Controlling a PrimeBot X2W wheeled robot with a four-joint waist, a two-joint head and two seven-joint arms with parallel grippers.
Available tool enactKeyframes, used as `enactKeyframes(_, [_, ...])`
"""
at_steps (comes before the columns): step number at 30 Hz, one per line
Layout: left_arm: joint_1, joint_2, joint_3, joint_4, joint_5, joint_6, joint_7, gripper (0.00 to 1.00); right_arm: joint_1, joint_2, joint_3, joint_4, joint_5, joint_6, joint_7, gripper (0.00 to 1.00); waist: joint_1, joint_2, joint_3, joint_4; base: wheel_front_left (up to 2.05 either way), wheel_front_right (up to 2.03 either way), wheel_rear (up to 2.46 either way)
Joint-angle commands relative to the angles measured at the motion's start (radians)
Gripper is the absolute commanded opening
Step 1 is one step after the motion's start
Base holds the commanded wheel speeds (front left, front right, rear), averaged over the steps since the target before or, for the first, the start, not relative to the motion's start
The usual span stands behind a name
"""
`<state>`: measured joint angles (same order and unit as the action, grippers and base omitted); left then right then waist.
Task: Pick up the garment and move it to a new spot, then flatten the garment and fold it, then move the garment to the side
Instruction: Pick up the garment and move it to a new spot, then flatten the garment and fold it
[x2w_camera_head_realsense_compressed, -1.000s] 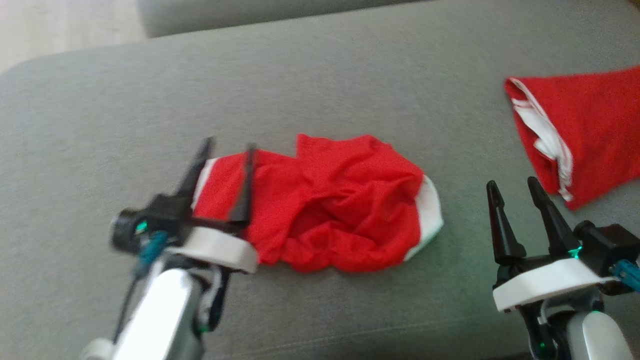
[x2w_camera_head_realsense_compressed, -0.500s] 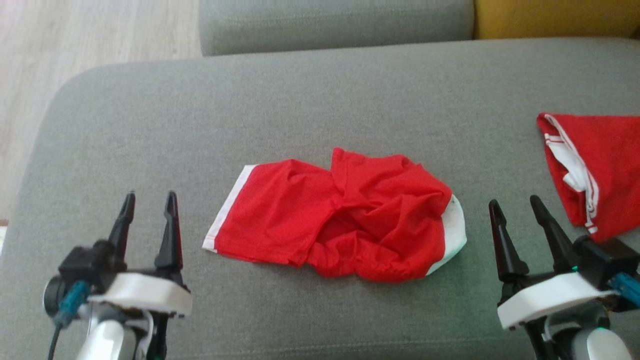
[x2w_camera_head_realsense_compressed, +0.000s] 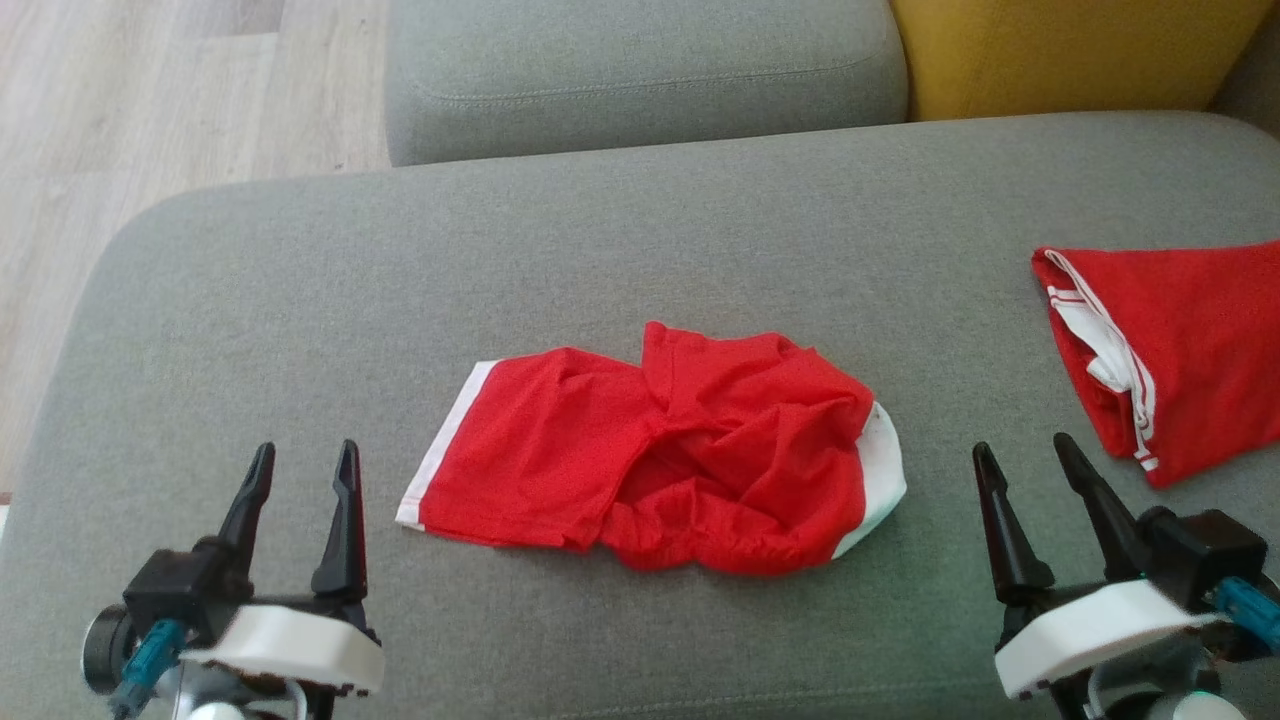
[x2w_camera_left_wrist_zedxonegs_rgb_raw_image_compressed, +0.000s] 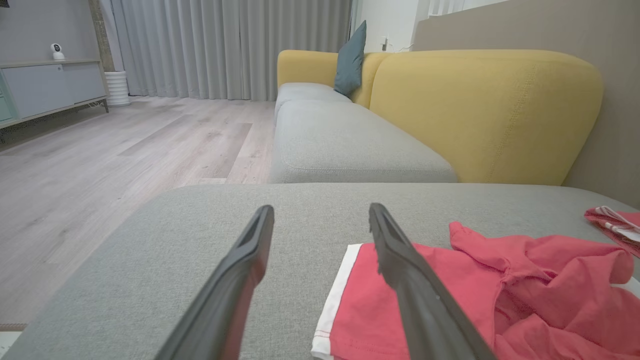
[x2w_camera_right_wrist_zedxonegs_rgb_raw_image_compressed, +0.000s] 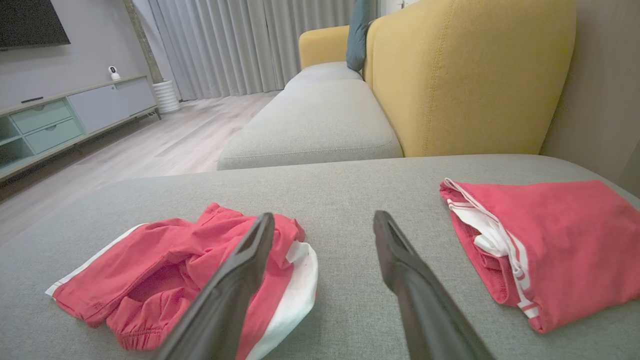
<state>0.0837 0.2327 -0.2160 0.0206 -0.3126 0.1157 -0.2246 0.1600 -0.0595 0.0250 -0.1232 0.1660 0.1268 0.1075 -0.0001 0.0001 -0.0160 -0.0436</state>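
Our left pincer (x2w_camera_head_realsense_compressed: 306, 450) hovers with its jaws spread and nothing between them, low over the grey sofa seat (x2w_camera_head_realsense_compressed: 600, 240) and just beside the white-hemmed leg end of the red shorts (x2w_camera_head_realsense_compressed: 650, 450). Our right pincer (x2w_camera_head_realsense_compressed: 1022, 447) is also spread and empty, near the white-edged end on the opposite side. The shorts lie crumpled in the middle of the seat, one leg fairly flat and the rest bunched and twisted over itself. We judge that to be the main hazard, since a pinch into the bunched part would likely take several layers at once. The cloth would then come up as a wad and be harder to flatten afterwards. The upholstery looks soft, so a fingertip pressed down too hard may snag the seat cover, while one held too high may skate over the thin hem and close on nothing. To the right, well apart from the shorts, lies a folded red garment (x2w_camera_head_realsense_compressed: 1180, 340) with white stripes. A wide carry or a smoothing sweep that way could drag it open, and its matching colour invites a mistaken grab. To the left the seat rounds off toward the wooden floor (x2w_camera_head_realsense_compressed: 150, 120), where loose fabric could slide away. Behind stand another grey seat cushion (x2w_camera_head_realsense_compressed: 640, 70) and the yellow backrest (x2w_camera_head_realsense_compressed: 1050, 50). Nothing lies between either pincer and the shorts.
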Motion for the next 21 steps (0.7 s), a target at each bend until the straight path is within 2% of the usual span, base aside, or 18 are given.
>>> enactKeyframes(1, [-0.030, 0.022, 0.033, -0.041, 0.007, 0.005, 0.000, 1.00, -0.022, -0.018, 0.021, -0.042, -0.005, 0.004, 0.000, 1.00, 0.0001, -0.0001, -0.001, 0.000, 0.00, 0.00, 0.00])
enactKeyframes(21, [-0.039, 0.023, 0.018, -0.045, -0.001, 0.017, 0.006, 1.00, -0.032, -0.015, 0.037, -0.039, 0.001, 0.004, 0.007, 1.00, 0.0001, -0.0001, 0.012, 0.016, 0.00, 0.00, 0.00])
